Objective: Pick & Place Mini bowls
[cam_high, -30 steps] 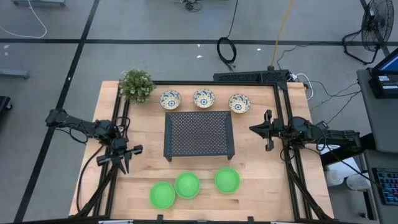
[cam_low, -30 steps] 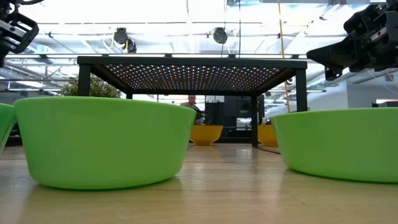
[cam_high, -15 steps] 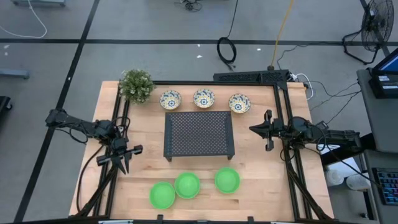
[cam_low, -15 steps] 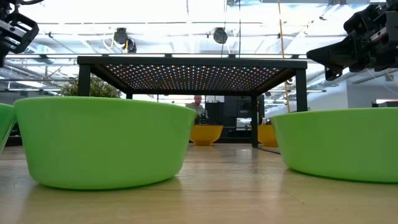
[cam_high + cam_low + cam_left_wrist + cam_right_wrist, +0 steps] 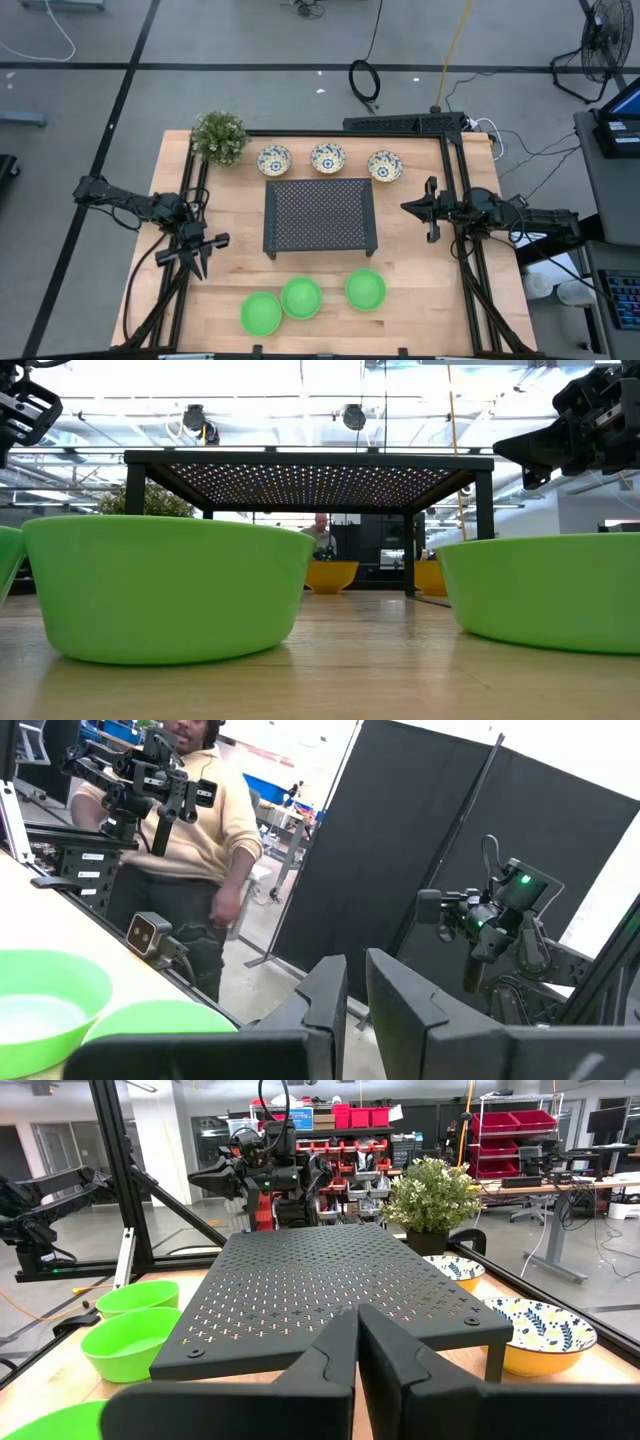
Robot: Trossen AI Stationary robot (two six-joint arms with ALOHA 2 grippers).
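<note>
Three white floral mini bowls [image 5: 274, 160] [image 5: 328, 157] [image 5: 385, 165] sit on their bases in a row along the far side of the table. Three green mini bowls [image 5: 261, 314] [image 5: 301, 297] [image 5: 366, 289] stand near the near edge; two of them fill the low view [image 5: 165, 585] [image 5: 545, 590]. My left gripper [image 5: 205, 250] hovers over the table's left side, slightly open and holding nothing. My right gripper [image 5: 410, 208] hovers to the right of the rack, shut, pointing at it. Its fingers [image 5: 357, 1320] close on nothing.
A black perforated rack [image 5: 320, 216] stands mid-table between the two rows of bowls. A potted plant [image 5: 219, 137] sits at the far left corner. Black frame rails [image 5: 455, 230] run along both table sides. A person [image 5: 190, 830] stands beyond the table's far side.
</note>
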